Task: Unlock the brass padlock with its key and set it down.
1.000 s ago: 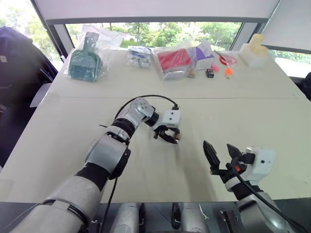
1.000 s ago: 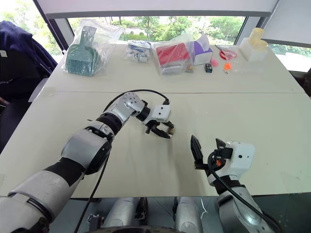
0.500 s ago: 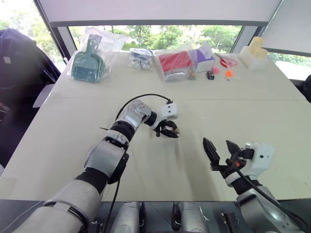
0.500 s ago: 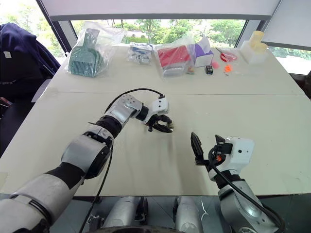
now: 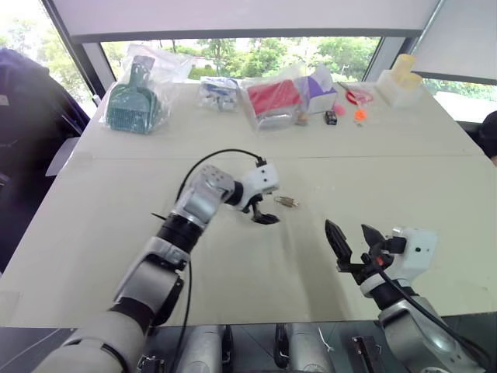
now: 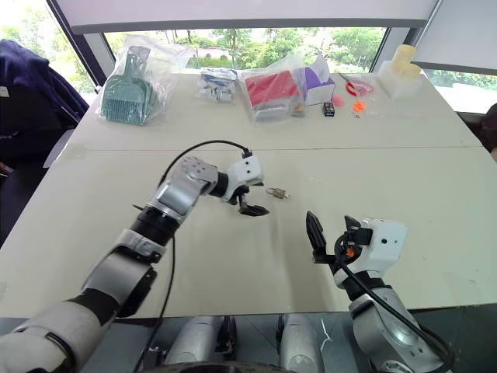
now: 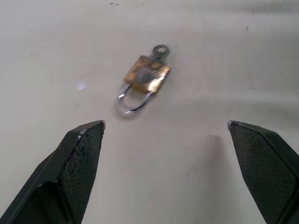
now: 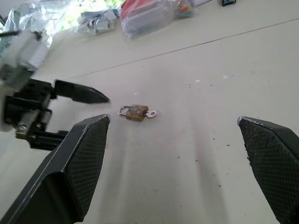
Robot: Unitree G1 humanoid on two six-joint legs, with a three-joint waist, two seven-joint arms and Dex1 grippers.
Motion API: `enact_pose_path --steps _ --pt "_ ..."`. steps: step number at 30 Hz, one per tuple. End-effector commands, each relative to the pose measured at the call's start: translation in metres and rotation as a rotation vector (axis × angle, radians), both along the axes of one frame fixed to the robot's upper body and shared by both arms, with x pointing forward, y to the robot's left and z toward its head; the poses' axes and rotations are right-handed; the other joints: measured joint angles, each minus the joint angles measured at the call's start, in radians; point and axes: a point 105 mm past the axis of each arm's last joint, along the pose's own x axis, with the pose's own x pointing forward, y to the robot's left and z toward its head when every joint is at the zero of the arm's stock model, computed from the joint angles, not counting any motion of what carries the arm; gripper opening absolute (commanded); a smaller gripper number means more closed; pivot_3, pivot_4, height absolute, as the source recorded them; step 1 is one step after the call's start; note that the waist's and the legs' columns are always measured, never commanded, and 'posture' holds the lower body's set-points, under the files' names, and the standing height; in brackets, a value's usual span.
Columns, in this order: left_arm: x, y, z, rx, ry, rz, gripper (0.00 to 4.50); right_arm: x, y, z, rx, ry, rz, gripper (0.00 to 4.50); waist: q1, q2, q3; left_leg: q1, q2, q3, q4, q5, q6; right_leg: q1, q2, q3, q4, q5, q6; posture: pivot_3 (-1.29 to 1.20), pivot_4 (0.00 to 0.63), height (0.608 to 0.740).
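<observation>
While the big pale table [image 5: 93, 233] held everything, two robot grippers were over it and both had their fingers spread wide, holding nothing. One left gripper [image 5: 262, 213] hung near the middle of the table. One right gripper [image 5: 351, 239] was at about five o'clock from it, well apart.

Along the far edge lay see-through bags. One bag [image 5: 136, 89] at eleven o'clock had a green scoop [image 5: 128, 105] in it. One small bag [image 5: 219, 92] had bluish bits I could not make out. One bag [image 5: 273, 99] at twelve o'clock held a red thing, and one [image 5: 320, 85] purple box stood beside it. One white block [image 5: 399, 84] sat at one o'clock.

One tiny brass padlock [image 5: 286, 202] lay flat on the table just beside the left gripper, at its three o'clock, not touching it. One small key [image 7: 160, 50] stuck out of its end.
</observation>
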Motion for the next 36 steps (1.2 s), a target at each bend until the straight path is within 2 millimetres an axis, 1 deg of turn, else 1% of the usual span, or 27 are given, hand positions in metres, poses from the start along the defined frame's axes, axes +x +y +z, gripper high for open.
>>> enact_pose_path --steps 1,3,5,7,10,13,18,25,28,30,33,34,35,36 --pt "0.001 -0.010 0.037 -0.096 -0.043 -0.137 4.48 0.002 -0.002 0.005 0.002 -0.030 -0.005 4.50 0.002 0.000 0.000 0.000 0.000 0.000 0.000 0.000 0.000 0.000 0.000 0.000 0.000 0.000 0.000 0.00 0.150 0.735" --pt "0.004 -0.011 0.047 -0.135 -0.032 -0.172 4.48 0.003 -0.002 0.005 0.004 -0.031 -0.004 4.50 0.000 0.000 0.000 0.000 -0.001 0.001 0.000 0.000 0.000 0.001 -0.001 0.000 -0.002 0.000 0.000 0.00 0.150 0.735" --pt "0.007 -0.020 0.061 -0.202 -0.115 -0.232 4.48 0.004 -0.001 0.004 0.007 -0.030 0.001 4.50 -0.003 0.000 0.000 -0.001 -0.001 0.001 0.000 0.000 0.000 0.001 -0.001 0.000 -0.002 0.000 0.000 0.00 0.150 0.735" --pt "0.004 -0.027 0.062 -0.245 -0.088 -0.297 4.48 0.005 0.000 0.003 0.006 -0.028 0.008 4.50 -0.005 0.000 0.000 -0.001 -0.001 0.001 -0.001 0.000 0.000 0.000 -0.001 0.000 -0.002 0.000 0.001 0.00 0.150 0.735" --pt "-0.005 -0.032 0.049 -0.247 0.007 -0.363 4.48 0.006 0.001 0.004 0.002 -0.029 0.014 4.50 -0.006 0.000 0.000 -0.001 -0.001 0.001 -0.001 0.000 0.000 0.000 0.000 0.000 -0.002 0.000 0.001 0.00 0.150 0.735" --pt "-0.006 -0.036 0.033 -0.215 0.049 -0.346 4.48 0.002 -0.001 0.005 -0.006 -0.026 0.003 4.50 -0.006 0.000 0.000 -0.001 -0.001 0.001 -0.001 0.000 0.001 0.000 0.000 0.000 -0.002 0.000 0.001 0.00 0.150 0.735" --pt "0.003 -0.042 0.004 -0.104 0.018 -0.223 4.48 -0.010 -0.002 0.004 -0.011 -0.007 -0.023 4.50 -0.003 -0.001 0.000 -0.001 -0.001 0.001 -0.001 0.000 0.001 0.001 0.000 0.000 -0.002 0.000 0.001 0.00 0.150 0.735" --pt "0.008 -0.048 -0.015 -0.041 -0.005 -0.128 4.48 -0.023 0.001 0.003 -0.013 0.014 -0.047 4.50 -0.006 -0.001 0.001 -0.001 -0.001 0.001 -0.001 0.000 0.001 0.001 0.000 0.000 -0.002 0.000 0.001 0.00 0.150 0.735" --pt "0.007 -0.043 -0.032 0.036 0.026 -0.103 4.48 -0.027 0.002 0.004 -0.013 0.018 -0.060 4.50 -0.006 -0.001 0.001 -0.001 0.000 0.001 -0.001 0.000 0.001 0.001 0.000 0.000 -0.002 0.000 0.001 0.00 0.150 0.735" --pt "0.006 -0.035 -0.042 0.103 0.056 -0.094 4.48 -0.029 0.002 0.003 -0.011 0.018 -0.067 4.50 -0.006 -0.002 0.000 -0.001 0.000 0.001 -0.001 0.000 0.001 0.001 0.000 0.000 -0.002 0.000 0.001 0.00 0.150 0.735" --pt "0.005 -0.026 -0.051 0.168 0.071 -0.091 4.48 -0.031 0.003 0.002 -0.009 0.019 -0.073 4.50 -0.007 -0.002 0.000 0.001 0.000 0.001 -0.001 0.000 0.000 0.002 -0.001 0.000 -0.002 0.000 0.001 0.00 0.150 0.735" --pt "0.004 -0.025 -0.052 0.173 0.074 -0.094 3.89 -0.031 0.003 0.002 -0.009 0.020 -0.074 4.50 -0.007 -0.002 0.000 0.001 0.000 0.001 -0.001 -0.001 0.000 0.002 -0.001 0.000 -0.002 0.000 0.001 0.00 0.150 0.735" --pt "0.004 -0.025 -0.053 0.176 0.077 -0.099 3.63 -0.032 0.003 0.002 -0.008 0.021 -0.075 4.50 -0.007 -0.002 -0.001 0.001 0.000 0.001 -0.001 -0.001 0.000 0.002 -0.001 0.000 -0.002 0.000 0.001 0.00 0.150 0.735" --pt "0.003 -0.025 -0.054 0.177 0.075 -0.103 3.26 -0.032 0.003 0.002 -0.009 0.021 -0.076 4.50 -0.007 -0.002 -0.001 0.001 0.000 0.001 -0.001 -0.001 0.000 0.002 -0.001 0.000 -0.002 0.000 0.001 0.00 0.150 0.735"
